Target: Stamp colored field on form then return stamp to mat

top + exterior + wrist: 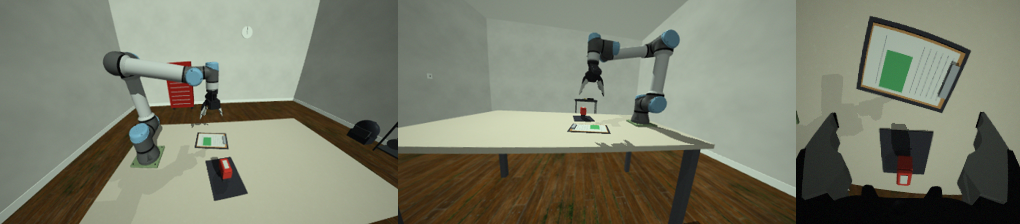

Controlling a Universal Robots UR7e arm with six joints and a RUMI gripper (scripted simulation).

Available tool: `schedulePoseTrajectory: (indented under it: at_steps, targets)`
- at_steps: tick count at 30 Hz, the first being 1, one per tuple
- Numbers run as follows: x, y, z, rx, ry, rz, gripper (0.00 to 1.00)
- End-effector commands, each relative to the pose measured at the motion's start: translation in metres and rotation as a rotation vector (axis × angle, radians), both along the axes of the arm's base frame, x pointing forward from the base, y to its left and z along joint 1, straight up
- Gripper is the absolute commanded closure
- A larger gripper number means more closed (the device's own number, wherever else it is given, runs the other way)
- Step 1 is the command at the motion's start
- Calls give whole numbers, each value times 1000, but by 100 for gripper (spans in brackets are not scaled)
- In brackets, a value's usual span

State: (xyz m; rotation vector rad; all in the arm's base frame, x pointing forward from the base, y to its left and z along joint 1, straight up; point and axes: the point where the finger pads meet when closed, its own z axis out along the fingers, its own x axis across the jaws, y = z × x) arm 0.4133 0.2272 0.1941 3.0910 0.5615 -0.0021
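Observation:
The red stamp (225, 168) stands upright on the dark mat (225, 178). The form on its clipboard (211, 140) lies flat on the table behind the mat, with a green field (207, 140) at its left part. My gripper (211, 111) is open and empty, high above the table beyond the form. In the exterior view the gripper (592, 88) hangs well above the form (589, 128) and the stamp (583, 110). The wrist view looks down between the wide fingers on the form (913, 63), its green field (895, 70), the mat (906, 150) and the stamp (904, 169).
The arm's base (147, 154) stands on a green plate at the table's left. A red drawer cabinet (180, 90) stands at the back wall. A small black side table (586, 103) stands behind the table in the exterior view.

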Motion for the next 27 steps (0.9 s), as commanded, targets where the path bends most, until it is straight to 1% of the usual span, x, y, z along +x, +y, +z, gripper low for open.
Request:
schedulePoseTrajectory:
  at_steps: [1, 13, 14, 21, 27]
  targets:
    - [-1, -1, 8, -4, 1, -76, 0]
    - [-1, -1, 11, -4, 1, -97, 0]
    - [-1, -1, 11, -4, 1, -97, 49]
    - [-1, -2, 11, -4, 1, -97, 49]
    - [2, -9, 9, -4, 1, -98, 49]
